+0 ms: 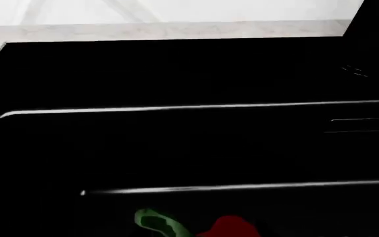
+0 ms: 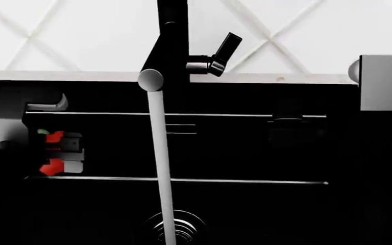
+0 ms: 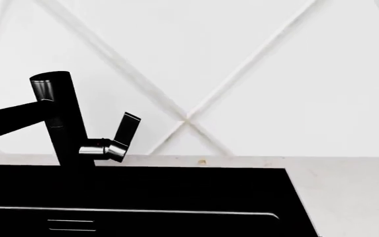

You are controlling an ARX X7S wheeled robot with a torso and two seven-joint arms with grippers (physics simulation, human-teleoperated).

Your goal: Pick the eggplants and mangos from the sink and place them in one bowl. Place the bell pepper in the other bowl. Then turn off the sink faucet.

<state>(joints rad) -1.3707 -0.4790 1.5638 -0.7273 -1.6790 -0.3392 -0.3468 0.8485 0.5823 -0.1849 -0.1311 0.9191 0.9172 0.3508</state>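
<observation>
The black sink fills the head view, and water runs from the sink faucet in a white stream down to the chrome drain. At the basin's left, my left gripper is shut on the red bell pepper. The left wrist view shows the bell pepper and its green stem, but the dark fingers are lost against the basin. My right arm stands at the sink's right edge; its jaws cannot be made out. No eggplants, mangos or bowls are in view.
The faucet's lever handle points up and to the right behind the spout, and the faucet handle also appears in the right wrist view. A pale counter borders the sink, with a white diamond-patterned wall behind.
</observation>
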